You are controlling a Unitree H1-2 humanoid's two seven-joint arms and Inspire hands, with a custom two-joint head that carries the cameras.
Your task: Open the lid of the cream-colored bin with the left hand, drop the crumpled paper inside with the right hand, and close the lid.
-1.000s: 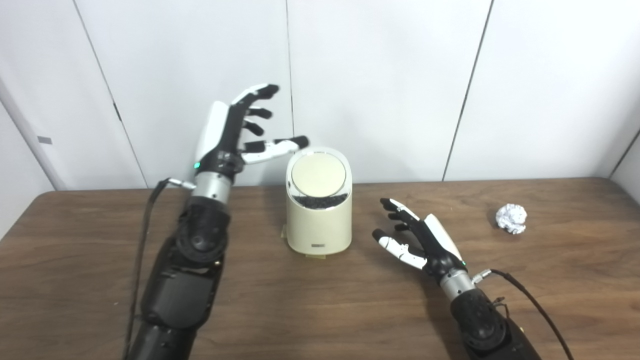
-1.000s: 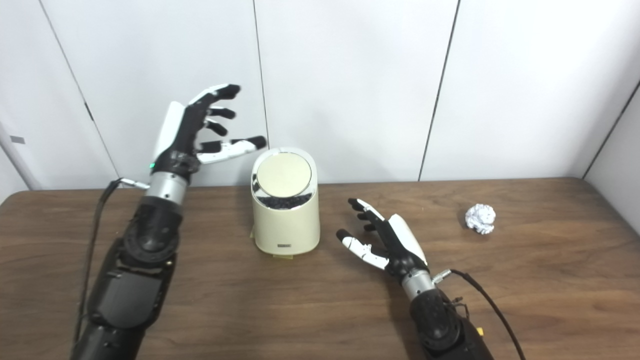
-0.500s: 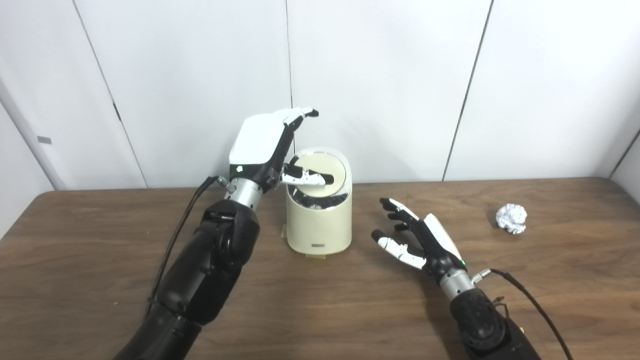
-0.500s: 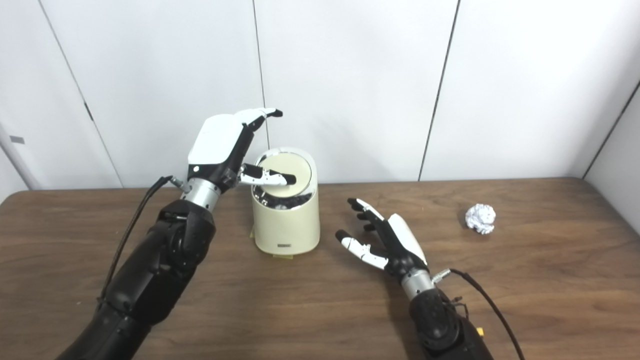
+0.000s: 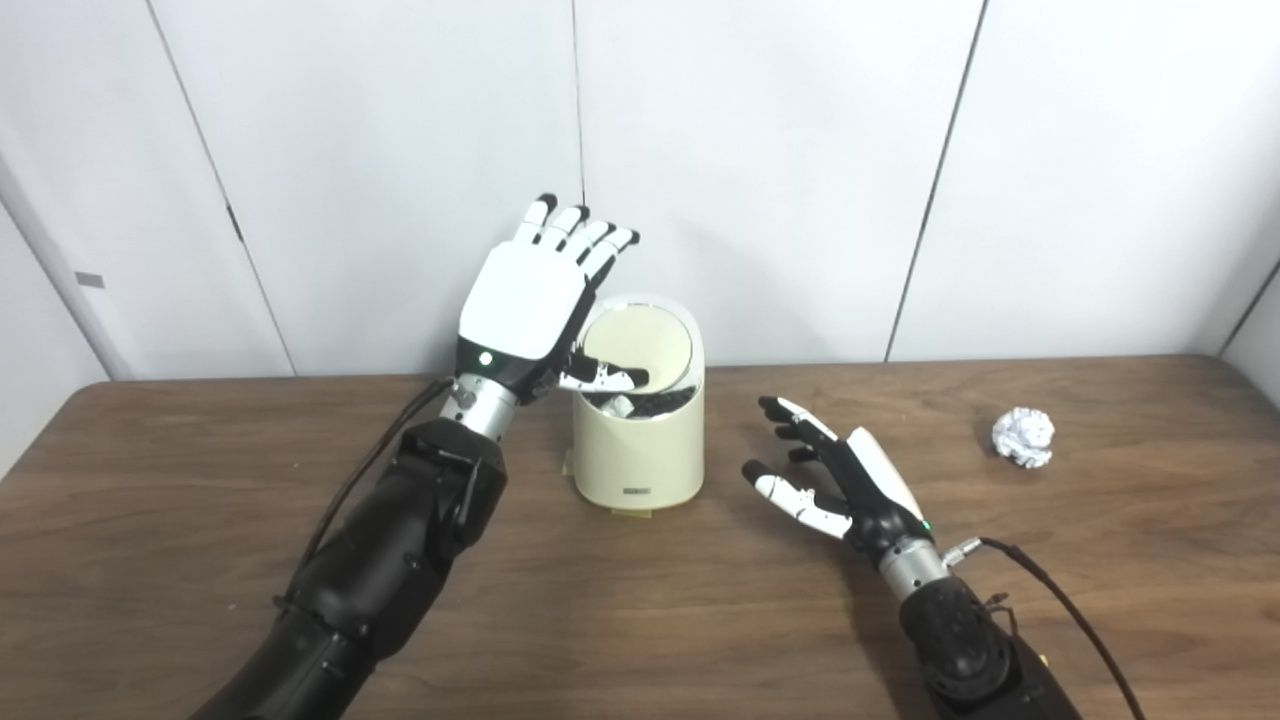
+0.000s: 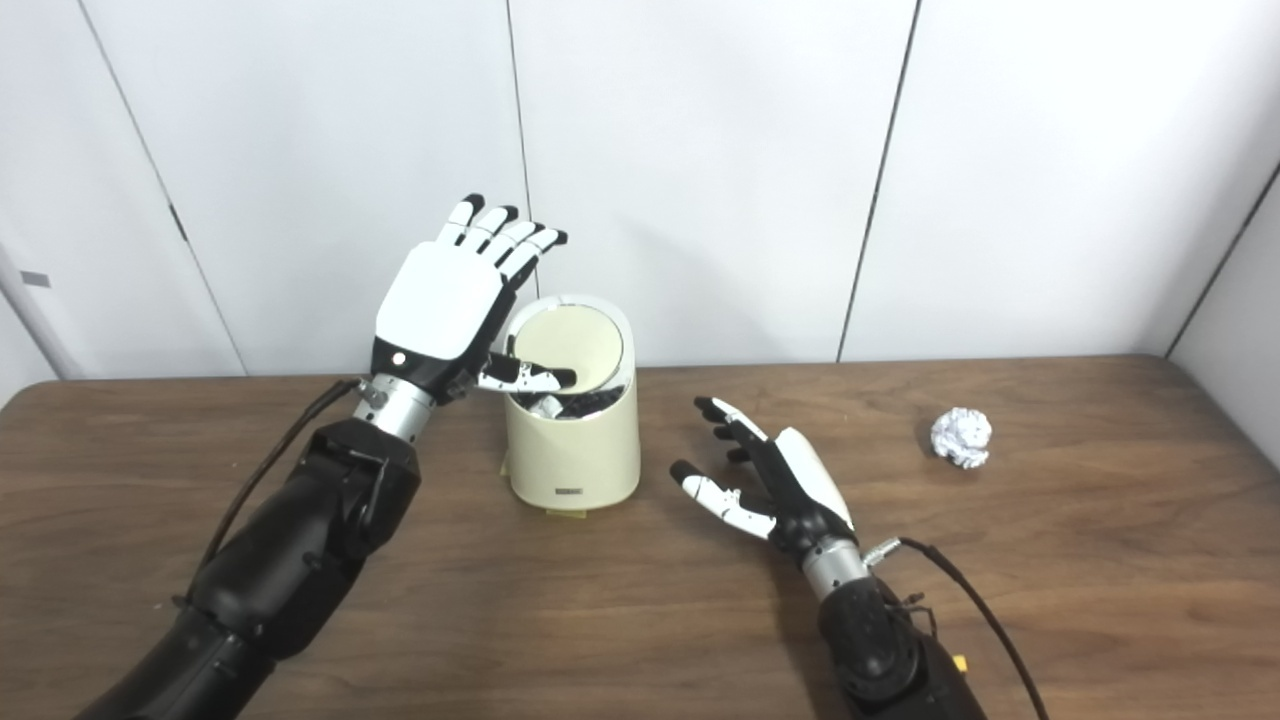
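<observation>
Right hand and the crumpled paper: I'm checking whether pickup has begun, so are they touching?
Apart. In the left eye view bare table separates the open right hand, near the bin, from the crumpled paper lying far to its right.

table (image 5: 640, 620): matt brown wood grain | cream-colored bin (image 5: 640, 455): smooth plastic, slight sheen | crumpled paper (image 5: 1023, 437): white, rough creases, near right edge | left hand (image 5: 525, 300): glossy white shell

Bare brown wooden table (image 5: 900, 400) between right hand (image 5: 835, 485) and crumpled white paper ball (image 5: 1023, 437); left hand (image 5: 530, 300) crowds cream-coloured cylindrical bin (image 5: 640, 440) mouth.
</observation>
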